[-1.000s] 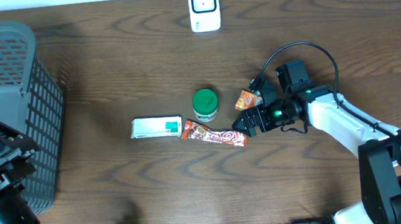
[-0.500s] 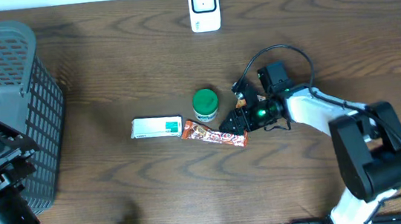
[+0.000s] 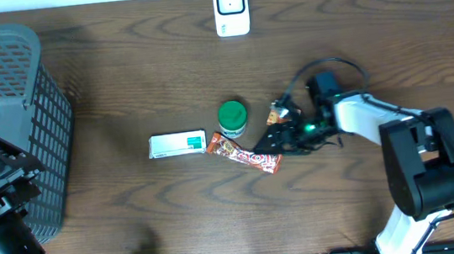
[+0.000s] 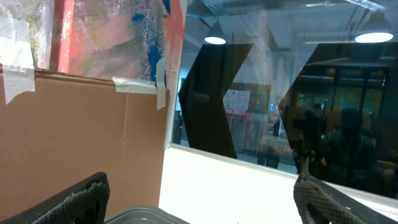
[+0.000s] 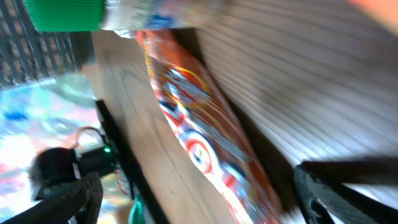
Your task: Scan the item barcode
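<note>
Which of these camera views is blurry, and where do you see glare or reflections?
Right wrist view: heavily smeared, the orange snack bar and green bottle cap both blurred. Left wrist view: fairly sharp, with ceiling lamps glaring bright in the dark window, which is full of reflections. Overhead view: crisp except for the blurred, moving right arm, and evenly lit, no glare, only a soft shadow beside the basket.

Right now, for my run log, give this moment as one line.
phase: pre-grasp | right jaws: open, candy bar between them, ungripped | left jaws: open, empty | scanner: untouched
</note>
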Tool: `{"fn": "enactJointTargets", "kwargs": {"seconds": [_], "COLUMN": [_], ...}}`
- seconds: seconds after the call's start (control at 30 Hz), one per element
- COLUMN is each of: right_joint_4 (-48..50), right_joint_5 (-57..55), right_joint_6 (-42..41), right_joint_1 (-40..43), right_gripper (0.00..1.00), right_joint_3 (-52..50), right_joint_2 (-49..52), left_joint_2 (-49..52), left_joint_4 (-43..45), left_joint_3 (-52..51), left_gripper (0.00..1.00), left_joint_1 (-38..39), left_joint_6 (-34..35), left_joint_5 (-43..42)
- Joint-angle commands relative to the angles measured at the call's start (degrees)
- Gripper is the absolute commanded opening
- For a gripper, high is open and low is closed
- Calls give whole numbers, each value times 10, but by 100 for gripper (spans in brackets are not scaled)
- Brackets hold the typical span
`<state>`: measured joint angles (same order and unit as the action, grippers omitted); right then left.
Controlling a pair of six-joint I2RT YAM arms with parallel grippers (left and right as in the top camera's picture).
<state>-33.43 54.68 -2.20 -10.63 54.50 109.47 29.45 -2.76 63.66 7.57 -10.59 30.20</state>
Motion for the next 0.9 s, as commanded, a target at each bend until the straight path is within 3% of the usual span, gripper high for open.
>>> {"fn": "enactJointTargets", "kwargs": {"seconds": [0.0, 0.2, 0.5, 0.6, 0.67, 0.7, 0.77, 0.8, 0.87], "right_joint_4": [-24, -42, -16, -21, -22, -22, -21, -22, -20], "right_joint_5": [-202, -197, -251, -265, -277, -284, -294, -297, -298], "right_joint_6": [1, 1, -31, -31, -41, -47, -54, -58, -59], "right_joint_1": [50, 59, -27, -50, -59, -61, -63, -63, -62], "right_gripper": [95, 91, 91, 85, 71, 56, 12, 1, 1], "right_joint_3": [-37, -39, -41, -42, -43, -44, -46, -46, -45], "right_joint_2": [52, 52, 52, 52, 52, 52, 52, 52, 52], "left_joint_2": [-5, -5, -5, -5, -5, -5, -5, -5, -5], "left_joint_4": [3, 3, 4, 4, 5, 5, 5, 5, 5], "left_joint_3": [7, 7, 7, 7, 7, 7, 7, 7, 7], "left_gripper": [95, 95, 95, 95, 95, 95, 95, 95, 95], "left_joint_1": [-3, -3, -3, -3, -3, -3, -3, -3, -3], "left_joint_6": [-8, -8, -8, -10, -17, -19, -19, -19, -19], "left_joint_5": [5, 5, 5, 5, 5, 5, 5, 5, 5]}}
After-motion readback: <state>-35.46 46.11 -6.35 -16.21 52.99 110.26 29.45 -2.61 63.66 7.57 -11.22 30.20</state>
